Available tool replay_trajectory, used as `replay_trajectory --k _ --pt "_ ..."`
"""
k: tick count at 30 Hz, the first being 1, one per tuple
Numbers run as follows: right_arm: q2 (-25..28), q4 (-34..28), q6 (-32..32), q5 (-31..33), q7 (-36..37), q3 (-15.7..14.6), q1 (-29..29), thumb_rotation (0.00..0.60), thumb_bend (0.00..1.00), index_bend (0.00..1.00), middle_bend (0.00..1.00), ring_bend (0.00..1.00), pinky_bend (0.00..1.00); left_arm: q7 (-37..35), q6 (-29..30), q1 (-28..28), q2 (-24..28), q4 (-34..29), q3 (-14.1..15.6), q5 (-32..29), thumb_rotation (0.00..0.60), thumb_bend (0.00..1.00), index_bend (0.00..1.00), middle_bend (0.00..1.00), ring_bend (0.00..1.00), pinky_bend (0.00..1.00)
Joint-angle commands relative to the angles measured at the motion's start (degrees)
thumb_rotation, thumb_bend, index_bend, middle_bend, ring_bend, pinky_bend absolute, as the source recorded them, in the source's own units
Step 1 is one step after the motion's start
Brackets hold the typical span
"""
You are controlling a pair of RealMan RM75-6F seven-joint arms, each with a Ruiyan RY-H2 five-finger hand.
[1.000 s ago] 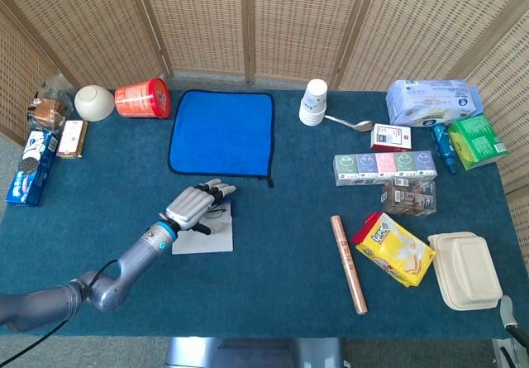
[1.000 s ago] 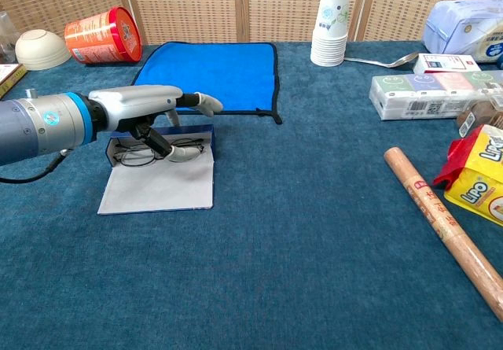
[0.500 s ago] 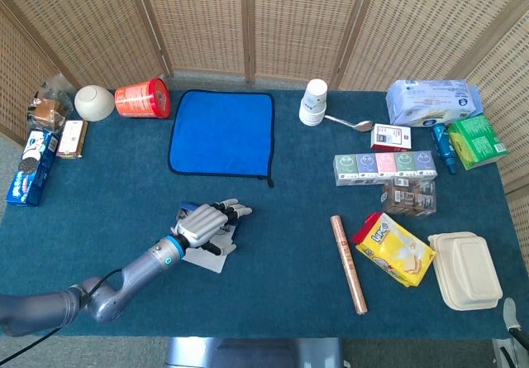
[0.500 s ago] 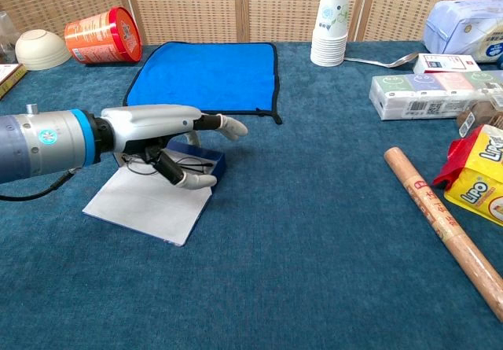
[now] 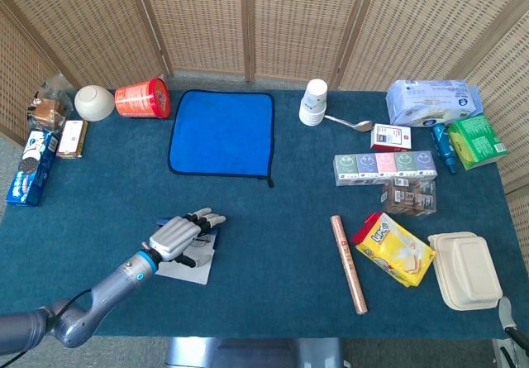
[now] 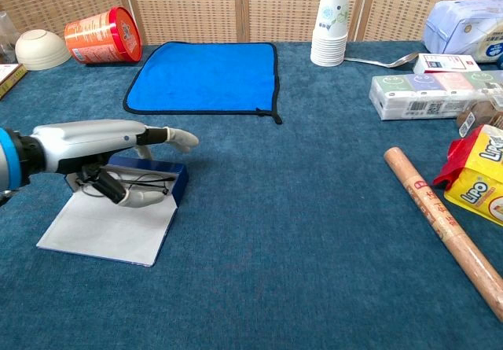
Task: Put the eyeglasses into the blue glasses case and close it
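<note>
Your left hand (image 6: 102, 147) lies flat over the open blue glasses case (image 6: 161, 178), thumb curled under, dragging it along with the thin dark-framed eyeglasses (image 6: 140, 182) that sit in the case's tray. The pale lid (image 6: 110, 228) lies open toward you. All of this sits just in front of the blue cloth (image 6: 206, 76). The wooden roller (image 6: 444, 228) lies well off to that cloth's right.
</note>
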Motion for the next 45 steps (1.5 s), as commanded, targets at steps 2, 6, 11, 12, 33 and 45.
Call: replay_trajectory --k 2,6,11,12,33,45 --pt "-0.1 0.2 0.0 -0.2 0.1 0.0 0.1 0.600 0.37 0.00 0.05 0.00 0.10 0.0 1.5 1.6 1.4 -1.7 1.3 0.0 0.403 0.33 0.05 0.11 0.00 0.20" --pt "-0.3 0.4 -0.4 -0.2 0.4 0.1 0.4 0.600 0.37 0.00 0.05 0.00 0.10 -0.3 2.3 2.4 1.9 -2.8 1.8 1.0 0.407 0.33 0.05 0.11 0.00 0.19" --pt "-0.4 0.6 -0.4 -0.2 0.6 0.1 0.4 0.600 0.37 0.00 0.05 0.00 0.10 0.8 2.2 2.6 2.7 -4.6 2.3 1.3 0.401 0.33 0.05 0.10 0.00 0.18" --pt "-0.4 0.7 -0.4 -0.1 0.7 0.1 0.4 0.600 0.37 0.00 0.05 0.00 0.10 1.1 2.2 2.7 3.0 -5.0 2.4 1.3 0.404 0.33 0.05 0.10 0.00 0.18" --pt "-1.3 2.7 -1.9 0.3 3.2 0.4 1.7 0.600 0.37 0.00 0.05 0.00 0.10 2.9 6.4 8.0 6.8 -11.3 5.7 1.1 0.398 0.33 0.04 0.08 0.00 0.14" --pt "-1.7 2.7 -3.3 0.0 2.9 0.6 3.2 0.600 0.37 0.00 0.05 0.00 0.10 4.0 7.5 10.6 8.5 -10.3 6.5 -0.2 0.396 0.33 0.04 0.08 0.00 0.11"
